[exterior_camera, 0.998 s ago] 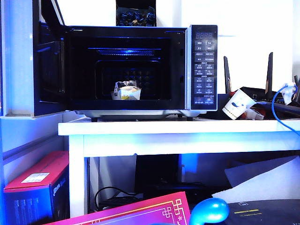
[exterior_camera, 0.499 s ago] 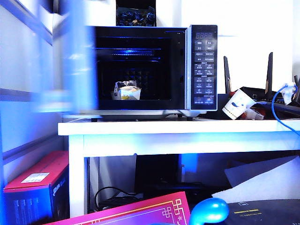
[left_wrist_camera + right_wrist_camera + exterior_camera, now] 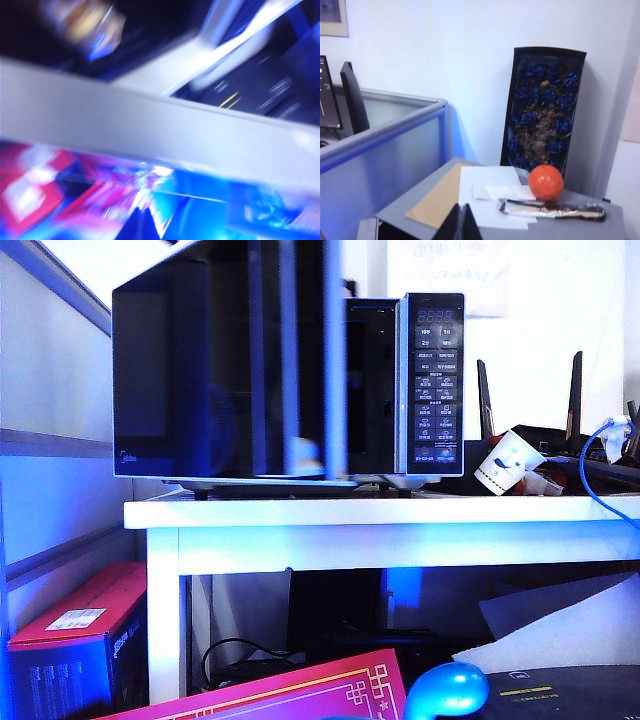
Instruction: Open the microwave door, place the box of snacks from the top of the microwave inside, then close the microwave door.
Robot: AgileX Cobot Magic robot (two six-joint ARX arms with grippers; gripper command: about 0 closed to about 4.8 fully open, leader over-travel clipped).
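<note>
Microwave (image 3: 300, 390) on white table (image 3: 380, 512)

The exterior view was bright with a strong blue cast; the white wall (image 3: 540, 280) behind was washed out. The microwave door (image 3: 225, 370) showed streaked motion blur. The left wrist view was smeared throughout. The right wrist view was sharp and evenly lit.

The black microwave (image 3: 400, 390) stands on the white tabletop (image 3: 400, 512); its glossy glass door (image 3: 215, 370) hangs half-swung, motion-blurred, hiding the cavity.
</note>
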